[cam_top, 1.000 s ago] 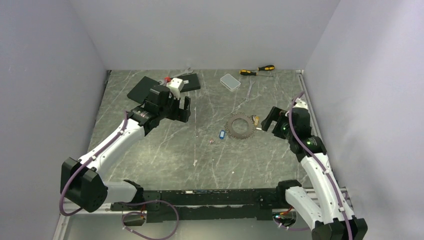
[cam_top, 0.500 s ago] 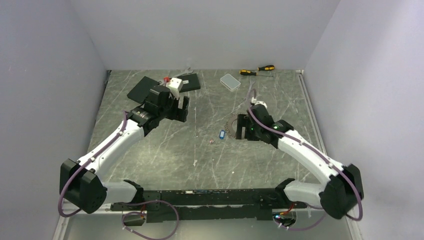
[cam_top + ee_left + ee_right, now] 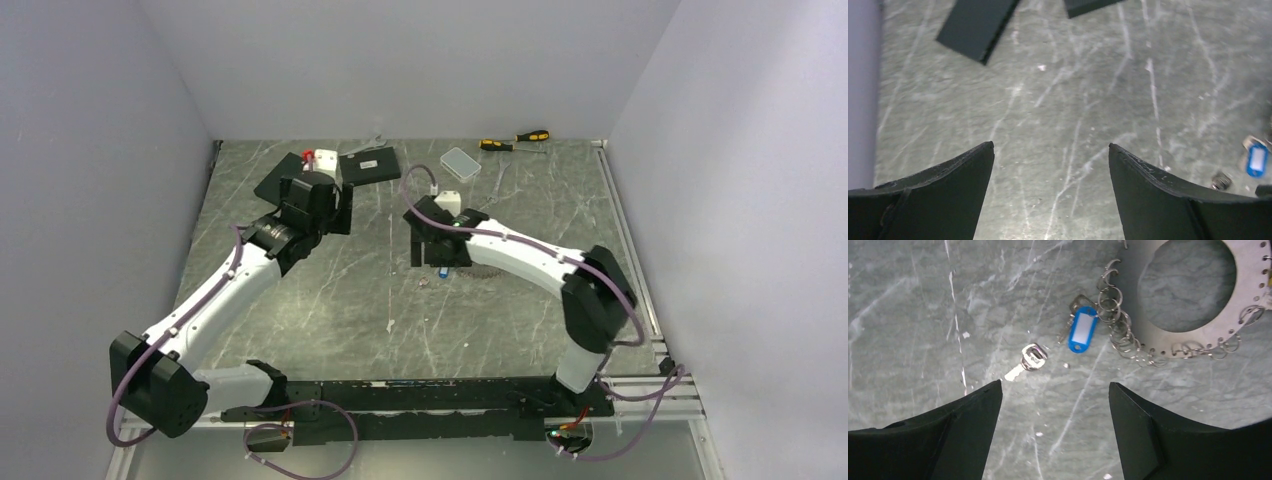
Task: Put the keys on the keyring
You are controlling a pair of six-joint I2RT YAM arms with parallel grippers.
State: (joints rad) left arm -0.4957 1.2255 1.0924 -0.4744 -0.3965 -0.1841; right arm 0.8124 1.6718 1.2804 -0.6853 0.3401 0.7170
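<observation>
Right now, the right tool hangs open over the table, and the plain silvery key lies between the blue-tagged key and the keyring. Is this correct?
Not quite. The right wrist view shows another order: the blue-tagged key lies between the plain silvery key and the keyring. The rest holds: the right tool hangs open over the table.

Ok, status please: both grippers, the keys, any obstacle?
Left gripper open, empty, away from keys. Right gripper open, empty, by plain key. Blue-tagged key at keyring edge. Nothing covers either key.
</observation>
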